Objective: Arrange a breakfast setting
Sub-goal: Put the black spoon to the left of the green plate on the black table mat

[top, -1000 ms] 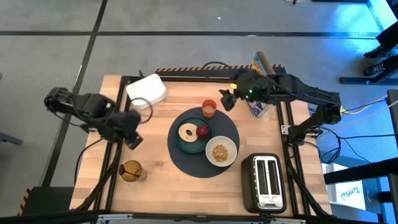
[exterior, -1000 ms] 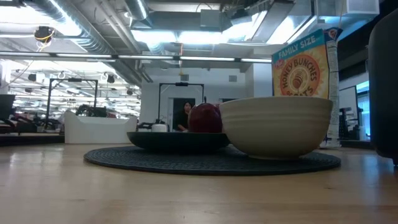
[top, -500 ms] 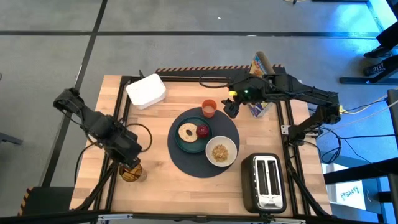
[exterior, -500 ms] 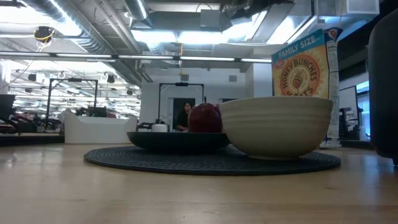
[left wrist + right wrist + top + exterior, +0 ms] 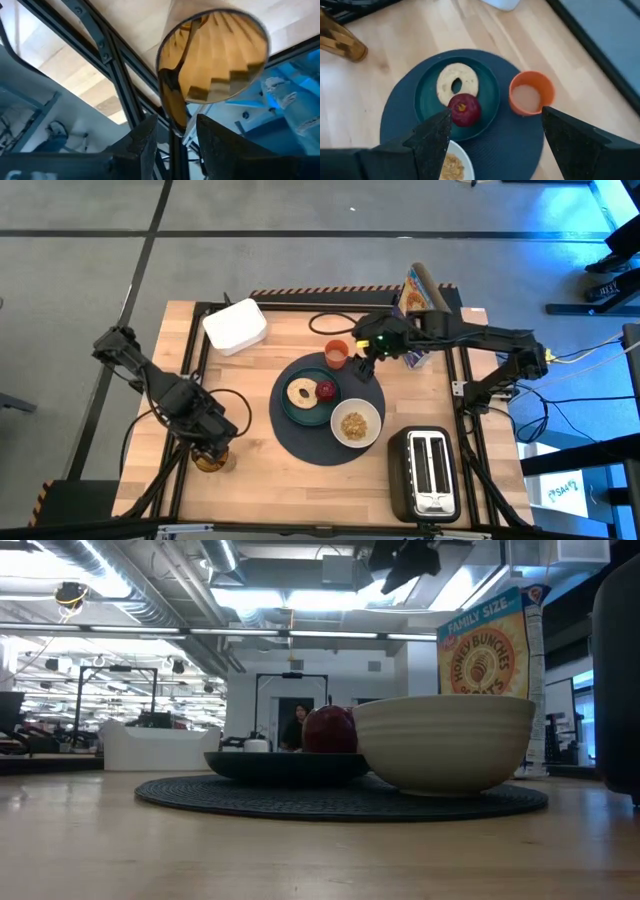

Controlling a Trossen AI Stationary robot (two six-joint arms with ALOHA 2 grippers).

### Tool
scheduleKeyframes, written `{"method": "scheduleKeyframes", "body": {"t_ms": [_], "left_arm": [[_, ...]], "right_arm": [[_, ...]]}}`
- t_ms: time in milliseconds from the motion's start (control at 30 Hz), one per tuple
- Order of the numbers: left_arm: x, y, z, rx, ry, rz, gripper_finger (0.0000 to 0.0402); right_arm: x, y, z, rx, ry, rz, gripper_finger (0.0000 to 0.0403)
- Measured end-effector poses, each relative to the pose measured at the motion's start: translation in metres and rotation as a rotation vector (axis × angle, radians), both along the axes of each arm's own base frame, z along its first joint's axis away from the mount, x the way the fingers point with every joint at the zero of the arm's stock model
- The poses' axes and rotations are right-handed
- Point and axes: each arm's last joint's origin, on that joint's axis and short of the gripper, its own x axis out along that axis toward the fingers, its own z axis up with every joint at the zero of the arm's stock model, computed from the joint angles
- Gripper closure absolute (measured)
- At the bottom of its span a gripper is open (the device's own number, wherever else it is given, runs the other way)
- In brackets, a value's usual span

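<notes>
Two tools are at work. The left tool (image 5: 172,135) hangs over a see-through amber holder (image 5: 209,454) near the bench's (image 5: 260,480) front-left corner, its fingers (image 5: 144,145) spread around a metal utensil (image 5: 172,95) that stands in the holder; they look close to the handle, but I cannot tell whether they touch it. The right tool (image 5: 490,135) hovers, spread wide and empty, above the mat's (image 5: 375,395) far-right edge, just beside the cup (image 5: 336,354).

The setting is mostly laid: the round, woven dark-blue mat carries a glossy teal plate (image 5: 290,412) with a tan ring-shaped bagel (image 5: 300,393) and a smooth red fruit (image 5: 326,390) on it, and a white bowl (image 5: 355,423) of cereal touching the plate's near-right side. The orange cup, holding pale liquid, sits at the mat's far rim.

The step in hand seems to be fetching the utensil. It is thin, smooth and slippery, so the fingers should centre on the handle, close firmly, and lift straight up so the light, ribbed holder does not tip.
</notes>
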Motion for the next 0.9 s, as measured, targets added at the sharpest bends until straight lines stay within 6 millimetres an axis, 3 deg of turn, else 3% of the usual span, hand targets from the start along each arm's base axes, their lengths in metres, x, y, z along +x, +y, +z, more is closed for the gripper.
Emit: {"method": "scheduleKeyframes", "body": {"t_ms": [167,433,767,900], "left_arm": [[-0.002,-0.001,-0.01,0.019,0.034,-0.019,0.03],[-0.003,0.001,-0.018,0.038,0.054,-0.026,0.039],[-0.001,0.003,-0.017,0.004,0.045,-0.048,0.0397],[0.0,0.002,-0.008,-0.013,0.016,-0.054,0.0396]], "right_arm": [[0.001,0.004,-0.007,0.029,0.015,0.009,0.011],[0.003,0.014,-0.005,-0.024,-0.013,0.004,0.011],[0.008,0.014,-0.001,-0.025,-0.077,0.001,0.011],[0.009,0.014,0.0,-0.026,-0.093,0.001,0.011]]}}
